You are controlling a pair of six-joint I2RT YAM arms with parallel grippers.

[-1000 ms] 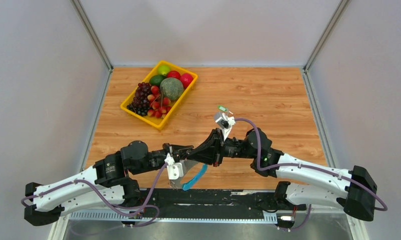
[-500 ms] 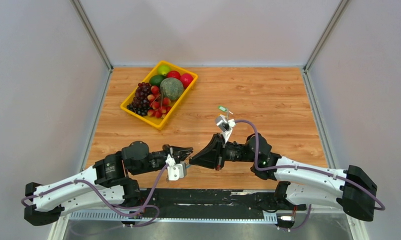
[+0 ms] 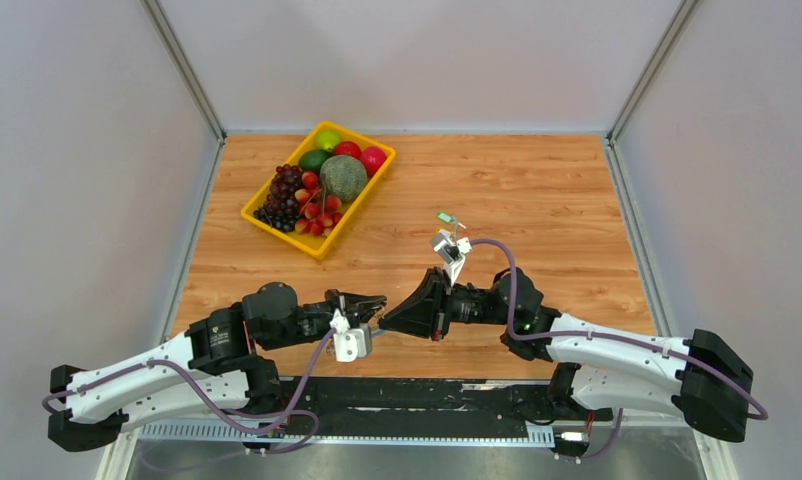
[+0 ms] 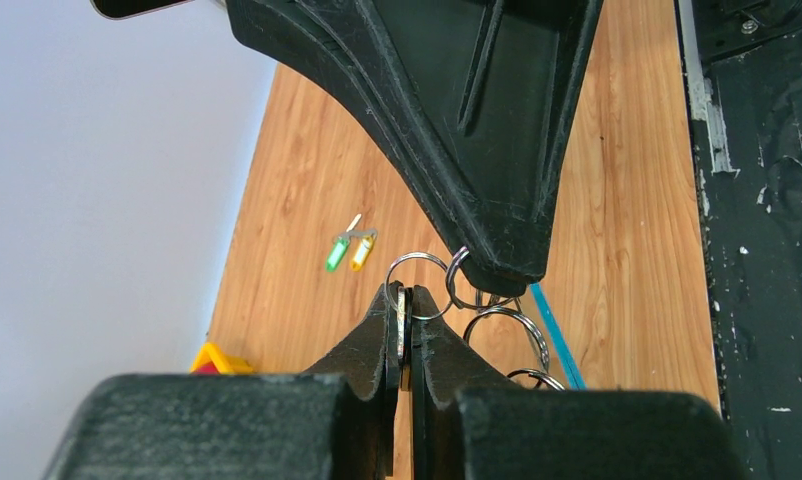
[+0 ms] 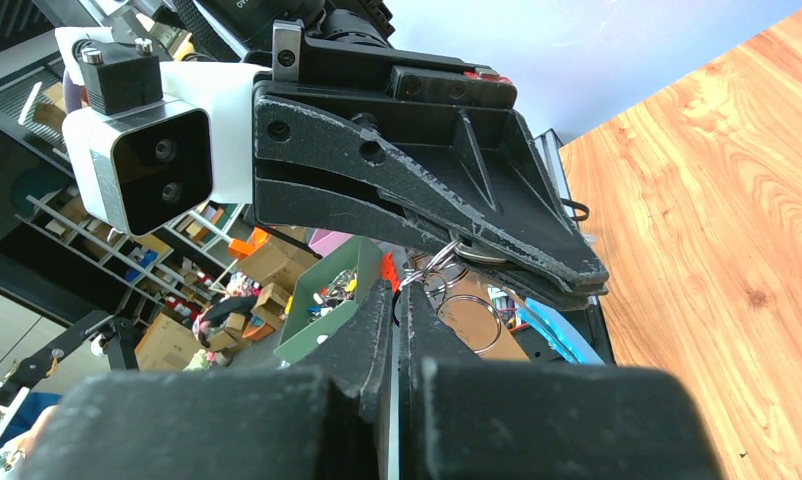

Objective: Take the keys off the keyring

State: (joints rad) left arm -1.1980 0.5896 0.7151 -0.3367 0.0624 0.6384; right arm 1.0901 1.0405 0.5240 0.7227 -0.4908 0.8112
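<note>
The keyring (image 4: 507,330) is a cluster of linked silvery rings with a light-blue strip (image 4: 554,335), held in the air between both grippers. My left gripper (image 4: 404,295) is shut on one ring (image 4: 417,285). My right gripper (image 4: 497,278) is shut on the neighbouring ring. In the right wrist view my right gripper (image 5: 395,292) pinches a ring just below the left gripper (image 5: 587,282). In the top view the two tips, left (image 3: 369,322) and right (image 3: 385,322), meet tip to tip. Green (image 4: 337,252) and orange (image 4: 362,250) keys lie loose on the table, also in the top view (image 3: 444,216).
A yellow fruit tray (image 3: 319,250) with grapes, a melon and other fruit stands at the back left; its corner shows in the left wrist view (image 4: 215,357). A black rail (image 3: 417,395) runs along the near table edge. Grey walls close three sides.
Over the last second my right gripper has drawn back slightly from over the left one. The blue strip that hung below them now barely shows from the top. Little moved in the last half second.
</note>
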